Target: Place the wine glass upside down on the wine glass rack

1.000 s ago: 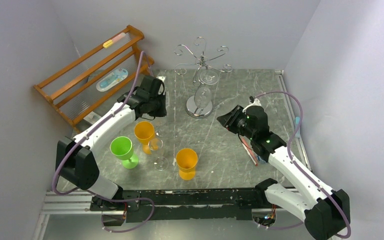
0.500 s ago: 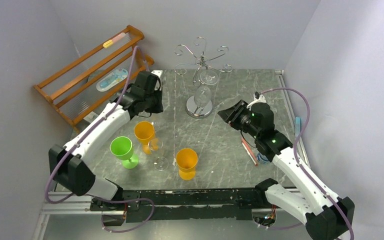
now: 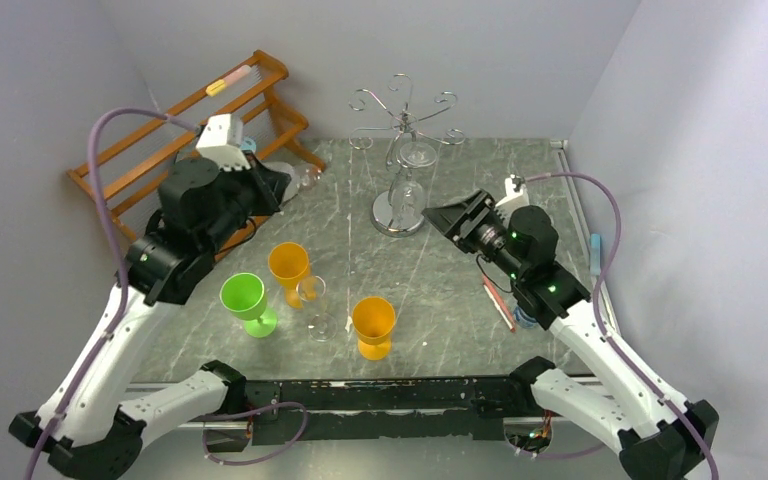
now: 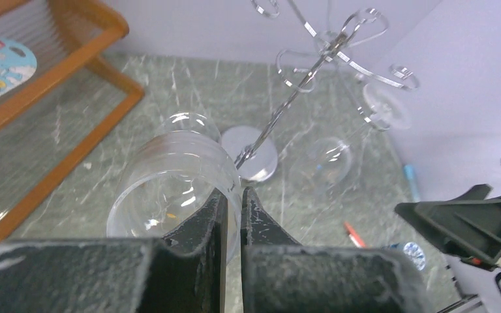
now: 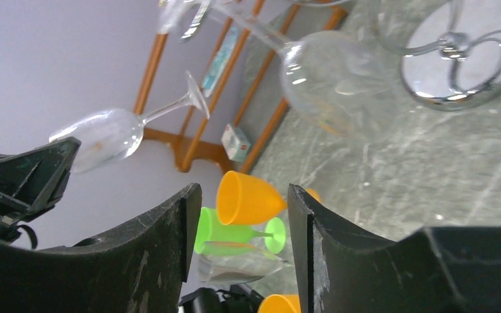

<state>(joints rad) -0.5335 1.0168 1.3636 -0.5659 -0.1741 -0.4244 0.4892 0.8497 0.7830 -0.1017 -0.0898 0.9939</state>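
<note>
The left arm [image 3: 100, 345] rears high off its base, its wrist bent toward the far middle of the surface. The left gripper [image 4: 233, 195] has its fingers pinched almost together on the wine glass [image 4: 163, 189]. The right arm [image 3: 600, 345] stretches forward and inward, and the right gripper [image 5: 238, 195] has its fingers parted.

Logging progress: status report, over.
Left gripper shut on clear wine glass, in the air. Right gripper open, empty. Silver wire rack already carries one hanging glass.

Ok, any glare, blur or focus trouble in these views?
Top external: evenly lit and sharp; only the wine glass rack gleams at its base. Left wrist: the left gripper, up close, is soft; highlights speckle the held wine glass. Right wrist: the right gripper is blurred, the rack's base glares, and the view is tilted.
</note>
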